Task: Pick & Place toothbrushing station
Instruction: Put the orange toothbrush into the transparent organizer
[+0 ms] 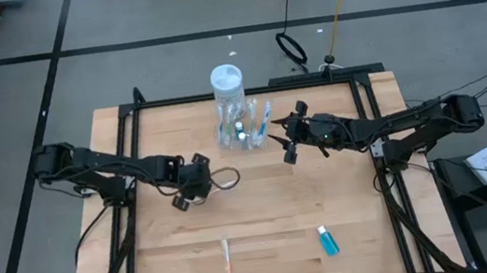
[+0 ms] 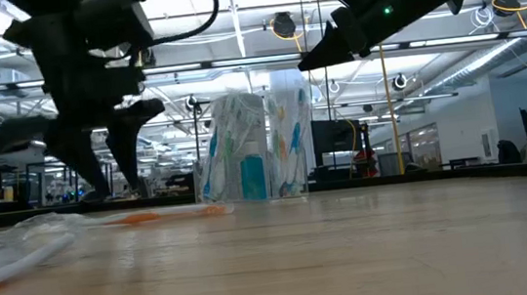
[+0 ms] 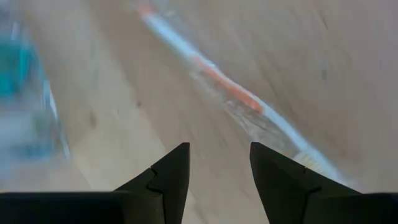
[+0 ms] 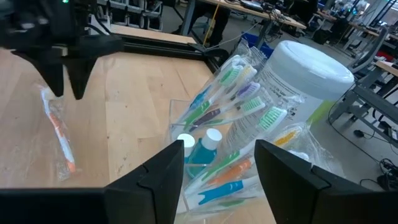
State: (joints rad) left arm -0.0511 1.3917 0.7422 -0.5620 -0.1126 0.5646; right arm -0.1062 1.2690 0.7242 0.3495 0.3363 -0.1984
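Clear toothbrushing station [image 1: 244, 125] — crammed with wrapped toothbrushes — beside right end effector [image 1: 288, 142], part open, empty.

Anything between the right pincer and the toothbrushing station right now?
Nothing. In the high view the open right pincer sits just right of the toothbrushing station, only bare table between. Its wrist view shows the station straight ahead, unobstructed.

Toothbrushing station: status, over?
Both grippers open, empty: left gripper mid-table, right gripper beside the station. Toothbrushing station upright, ungripped. White jar right behind it.
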